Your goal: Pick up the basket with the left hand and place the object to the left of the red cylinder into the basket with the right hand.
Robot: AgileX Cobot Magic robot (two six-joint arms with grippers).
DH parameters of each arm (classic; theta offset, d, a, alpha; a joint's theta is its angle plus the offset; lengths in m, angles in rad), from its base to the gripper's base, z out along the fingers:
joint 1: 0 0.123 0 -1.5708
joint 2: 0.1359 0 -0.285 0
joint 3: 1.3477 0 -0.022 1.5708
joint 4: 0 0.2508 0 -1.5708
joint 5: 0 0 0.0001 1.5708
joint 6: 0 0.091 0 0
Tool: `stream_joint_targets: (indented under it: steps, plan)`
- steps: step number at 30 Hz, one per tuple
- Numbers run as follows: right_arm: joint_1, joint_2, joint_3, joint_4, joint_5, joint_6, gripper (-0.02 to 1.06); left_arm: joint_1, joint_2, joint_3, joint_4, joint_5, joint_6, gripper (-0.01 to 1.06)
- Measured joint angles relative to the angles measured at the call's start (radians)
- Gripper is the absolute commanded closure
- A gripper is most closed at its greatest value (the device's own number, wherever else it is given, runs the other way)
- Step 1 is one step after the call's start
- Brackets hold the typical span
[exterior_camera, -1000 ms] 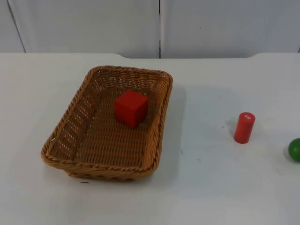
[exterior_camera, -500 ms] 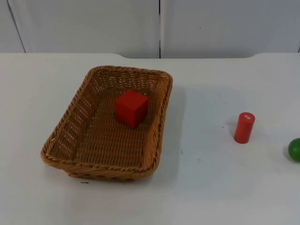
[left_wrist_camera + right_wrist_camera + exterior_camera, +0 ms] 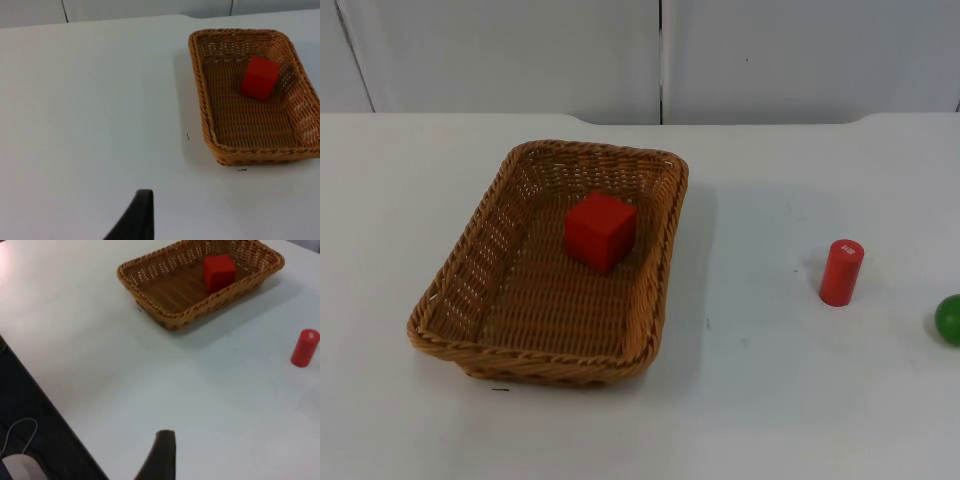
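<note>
Wicker basket (image 3: 669, 232) sits flat on the white tabletop (image 3: 770, 400), left of centre in the top view, long side running away from the camera and angled a bit. Red cube (image 3: 600, 231) lies inside it, on the basket floor toward the far end and nearer the right wall, one corner turned to the camera. So the cube is in the basket already, and the basket is on the tabletop, not lifted.

Red cylinder (image 3: 841, 272) stands upright on the tabletop, well apart from the basket to its right, with a small white label on its top face. Green ball (image 3: 949, 319) is just beyond the cylinder to the right, cut by the picture edge and not touching the cylinder. Grey wall (image 3: 520, 50) closes off the tabletop's far side. Small dark mark (image 3: 500, 389) on the tabletop just in front of the basket's near left corner.

My left gripper (image 3: 137, 215) hangs over bare tabletop, well apart from the basket and touching nothing; I cannot tell whether it is released or clenched. My right gripper (image 3: 160, 455) is over the tabletop near its edge, well apart from basket and cylinder, holding nothing that I can see; cannot tell its state either. Dark floor (image 3: 30, 415) shows past that edge.
</note>
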Motion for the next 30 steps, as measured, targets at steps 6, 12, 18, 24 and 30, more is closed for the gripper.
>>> stream_joint_targets:
  steps: [6,12,18,24,30]
  plan:
    - [0.0,0.0,0.009,-0.002,-0.028,0.0,0.27,0.0,0.0,0.0,0.0,0.0,0.0,0.0]
    - [0.0,0.0,0.008,-0.002,-0.028,0.0,0.27,0.0,0.0,0.0,0.0,0.0,0.0,0.0]
    - [0.0,0.0,0.008,-0.002,-0.028,0.0,0.27,0.0,0.0,0.0,0.0,0.0,0.0,0.0]
    - [0.0,0.0,0.008,-0.002,-0.028,0.0,0.27,0.0,0.0,0.0,0.002,0.0,0.0,0.0]
    - [0.0,0.0,0.008,-0.002,-0.028,0.0,0.27,0.0,0.0,0.0,0.002,0.0,0.0,0.0]
